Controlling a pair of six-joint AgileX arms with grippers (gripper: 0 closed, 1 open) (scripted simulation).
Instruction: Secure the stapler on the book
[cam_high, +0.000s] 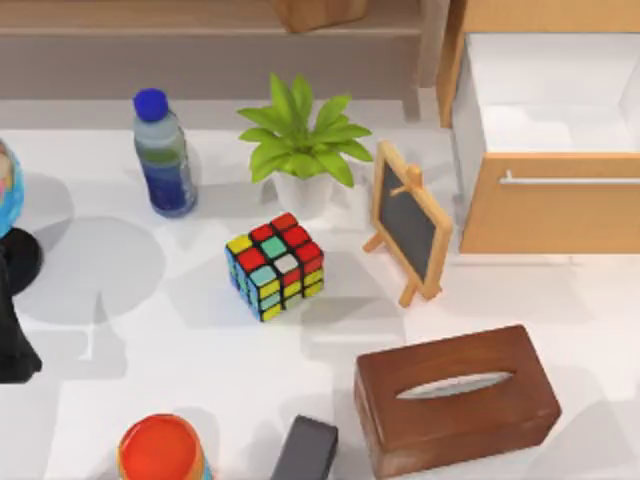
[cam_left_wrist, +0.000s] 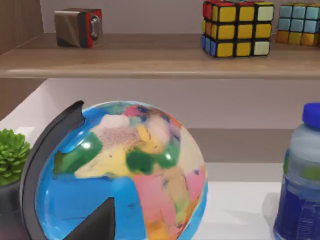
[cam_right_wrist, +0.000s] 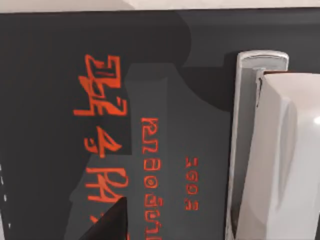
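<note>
White stapler (cam_right_wrist: 280, 155) rests on the dark book (cam_right_wrist: 100, 125) with orange lettering, close beneath the right wrist camera. Placement looks finished; next, the right arm should lift clear. Jaw state on either AgileX arm cannot be told. Left arm idles beside a globe (cam_left_wrist: 120, 175).

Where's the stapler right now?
In the right wrist view the stapler, white with a metal base, lies on the dark book cover beside its orange lettering.
</note>
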